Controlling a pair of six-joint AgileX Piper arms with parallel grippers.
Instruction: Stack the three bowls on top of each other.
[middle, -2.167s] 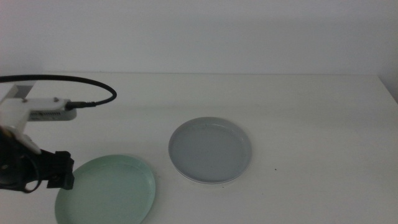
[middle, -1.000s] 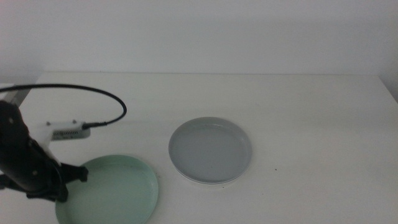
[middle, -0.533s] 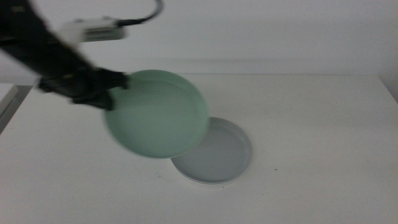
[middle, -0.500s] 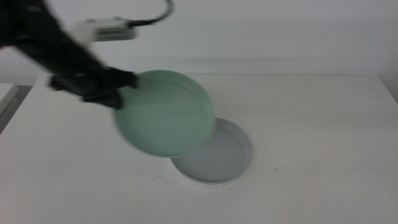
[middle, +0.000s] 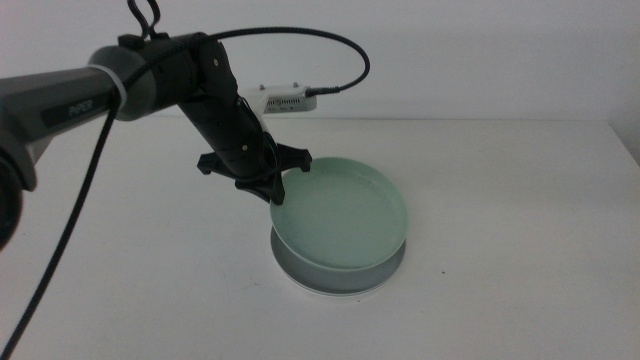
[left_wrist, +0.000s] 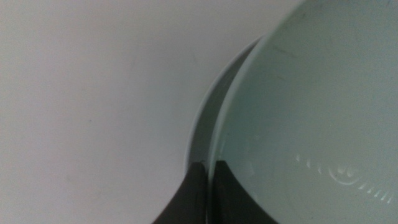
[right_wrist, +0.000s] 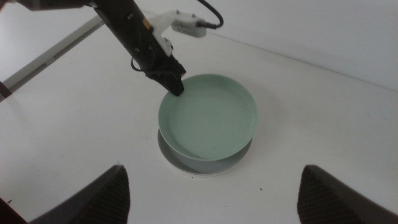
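Placement step. Left tool (middle: 283, 183) clamped on near-left rim of mint bowl (middle: 345, 215), held tilted, in the air over grey bowl (middle: 335, 278) on counter (middle: 500, 200). Next, by judgement: level, seat, release. Right tool (right_wrist: 211, 186) wide open, empty, above.

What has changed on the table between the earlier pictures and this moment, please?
The left gripper took hold of the mint green bowl by its rim near the table's front left, lifted it and carried it rightward over the grey bowl, where it is now held in the air, jaws clamped on the rim. The grey bowl stayed in place, with a white rim showing beneath it. The right gripper waits above, open.
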